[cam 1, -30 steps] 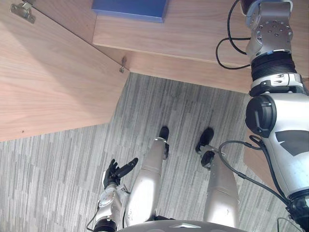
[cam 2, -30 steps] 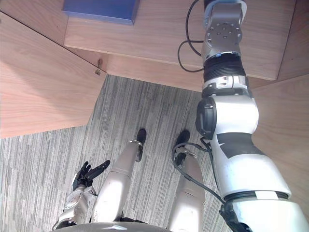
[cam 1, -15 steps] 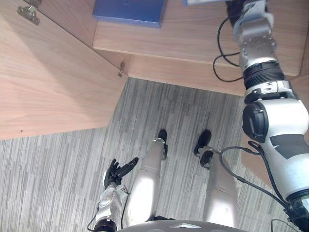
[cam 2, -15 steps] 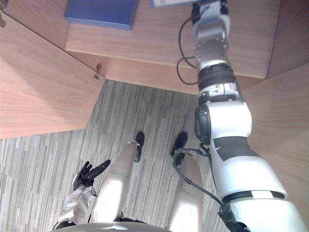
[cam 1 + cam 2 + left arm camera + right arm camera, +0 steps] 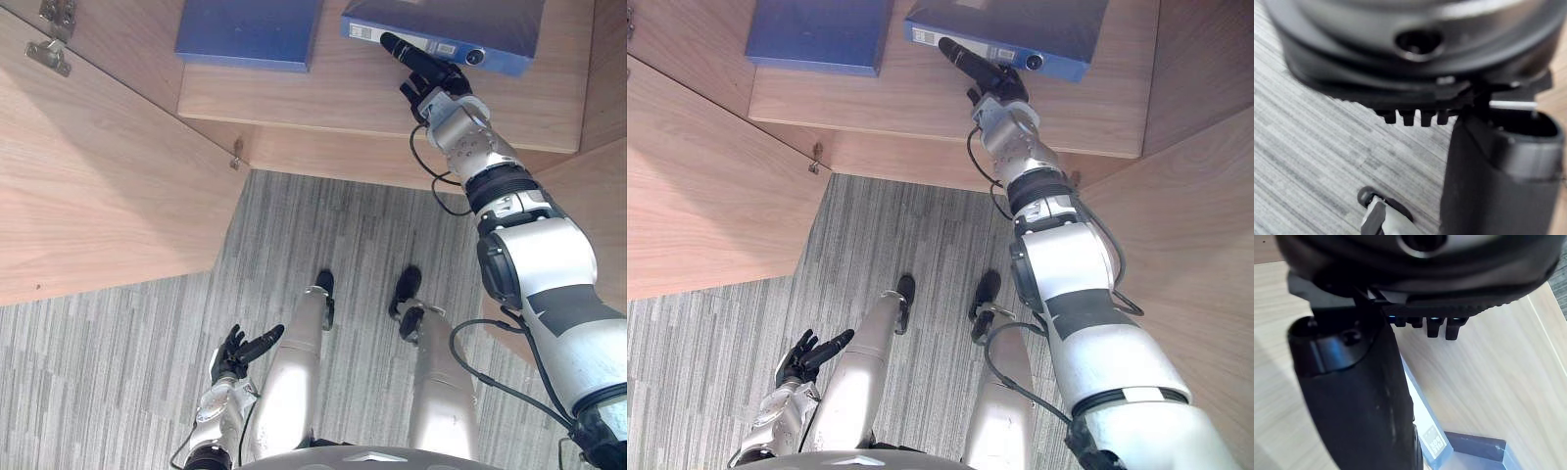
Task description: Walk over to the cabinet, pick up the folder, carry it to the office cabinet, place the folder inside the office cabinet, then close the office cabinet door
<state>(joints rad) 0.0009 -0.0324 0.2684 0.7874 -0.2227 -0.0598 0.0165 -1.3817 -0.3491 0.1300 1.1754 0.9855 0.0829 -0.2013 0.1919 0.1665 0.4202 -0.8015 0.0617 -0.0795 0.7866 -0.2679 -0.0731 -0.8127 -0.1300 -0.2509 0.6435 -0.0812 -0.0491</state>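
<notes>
Folder [image 5: 446, 20] placement is judged done: it is seen lying flat on the shelf of the office cabinet [image 5: 323, 98] at the upper right of the frame, close beside a second blue folder [image 5: 250, 29] at the upper left. The cabinet door [image 5: 98, 176] is shown open at the left, so closing is judged to be left. The right hand [image 5: 436, 83] is stretched out, fingers straight against the folder's spine with nothing gripped, and the left hand [image 5: 235, 357] is held loosely open at the lower left.
</notes>
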